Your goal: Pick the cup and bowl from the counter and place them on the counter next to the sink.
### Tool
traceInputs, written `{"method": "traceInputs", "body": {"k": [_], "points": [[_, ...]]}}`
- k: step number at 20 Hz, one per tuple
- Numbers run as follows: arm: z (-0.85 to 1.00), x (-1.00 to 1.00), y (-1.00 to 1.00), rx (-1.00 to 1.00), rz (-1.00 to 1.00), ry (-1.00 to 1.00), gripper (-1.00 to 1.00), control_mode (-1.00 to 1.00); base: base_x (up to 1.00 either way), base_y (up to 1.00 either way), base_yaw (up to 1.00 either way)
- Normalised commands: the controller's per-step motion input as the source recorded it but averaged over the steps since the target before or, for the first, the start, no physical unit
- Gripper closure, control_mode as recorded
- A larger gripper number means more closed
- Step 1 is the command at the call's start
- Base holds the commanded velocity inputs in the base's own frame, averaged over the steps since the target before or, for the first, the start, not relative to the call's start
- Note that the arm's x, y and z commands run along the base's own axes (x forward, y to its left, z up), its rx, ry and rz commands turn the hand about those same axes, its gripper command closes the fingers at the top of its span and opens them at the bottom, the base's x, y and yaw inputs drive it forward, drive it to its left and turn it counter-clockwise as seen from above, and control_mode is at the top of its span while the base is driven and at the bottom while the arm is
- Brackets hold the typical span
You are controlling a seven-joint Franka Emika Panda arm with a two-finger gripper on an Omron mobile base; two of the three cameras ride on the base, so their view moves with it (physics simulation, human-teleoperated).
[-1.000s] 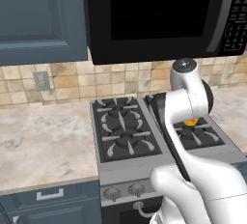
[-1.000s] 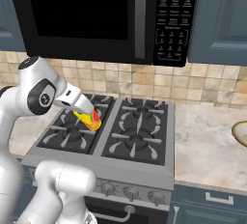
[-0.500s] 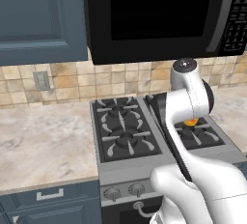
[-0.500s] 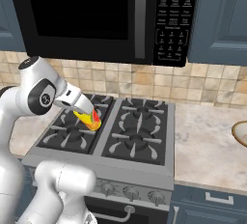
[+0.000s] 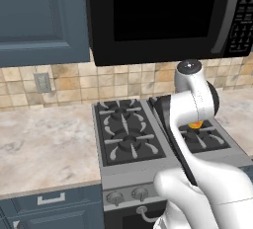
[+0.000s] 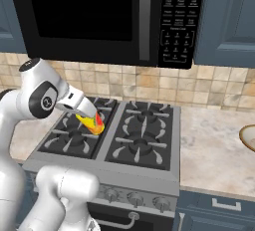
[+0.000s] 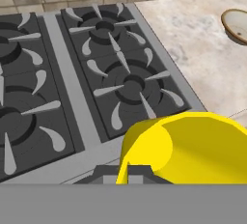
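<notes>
the cup (image 6: 91,123) is held in the closed gripper (image 6: 88,120), tilted and lifted clear above the black stovetop (image 6: 124,138), over its left-hand burners as seen from the right base view; in the hand view the cup's yellow body (image 7: 188,148) is seen close at the bottom. the bowl (image 7: 237,24) is seen resting on the counter (image 7: 193,39) to the right of the stovetop, well apart from the cup.
</notes>
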Motion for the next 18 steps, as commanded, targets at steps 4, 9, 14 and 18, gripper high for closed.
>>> {"method": "traceInputs", "body": {"k": [4, 9, 14, 18], "points": [[0.0, 0.0, 0.0, 0.0, 0.0, 0.0, 1.0, 1.0, -0.74, 0.0, 0.0], [0.0, 0.0, 0.0, 0.0, 0.0, 0.0, 1.0, 1.0, -0.99, 0.0, 0.0], [0.0, 0.0, 0.0, 0.0, 0.0, 0.0, 1.0, 1.0, -0.25, -0.01, -0.17], [0.0, 0.0, 0.0, 0.0, 0.0, 0.0, 1.0, 1.0, 0.0, 0.0, -0.72]]}}
